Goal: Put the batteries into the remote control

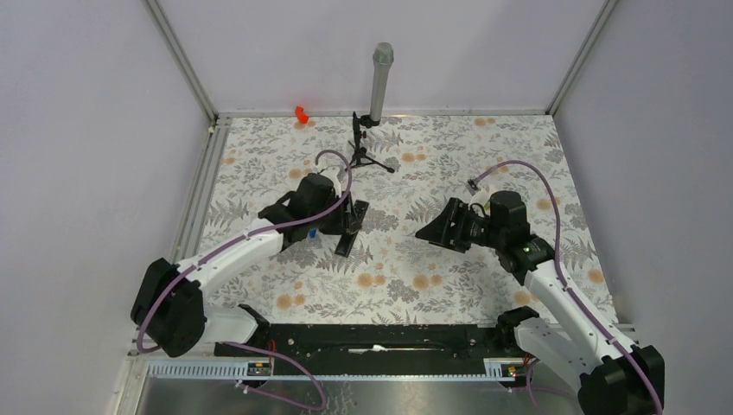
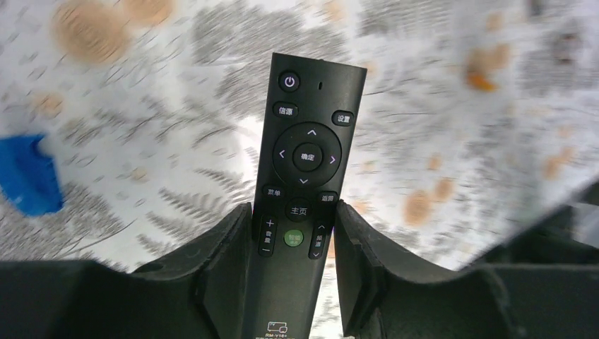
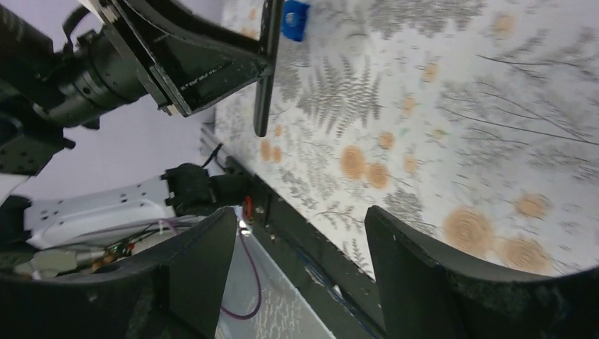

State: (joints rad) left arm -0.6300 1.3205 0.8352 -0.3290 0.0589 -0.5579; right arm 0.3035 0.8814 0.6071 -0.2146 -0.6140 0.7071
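Observation:
The black remote control (image 1: 349,230) is held in my left gripper (image 1: 344,218), lifted off the floral table, button face toward the left wrist camera. In the left wrist view the jaws of the left gripper (image 2: 293,212) are shut on the lower half of the remote (image 2: 305,152). My right gripper (image 1: 435,232) is open and empty to the right of the remote, pointing at it. The right wrist view shows its open jaws (image 3: 300,220) and, further off, the remote (image 3: 264,78) edge-on. No batteries show in any view.
A small blue piece (image 2: 28,175) lies on the table beside the remote, also in the right wrist view (image 3: 295,18). A tripod with a grey cylinder (image 1: 379,79) stands at the back middle. A small red-orange thing (image 1: 301,113) sits at the back edge.

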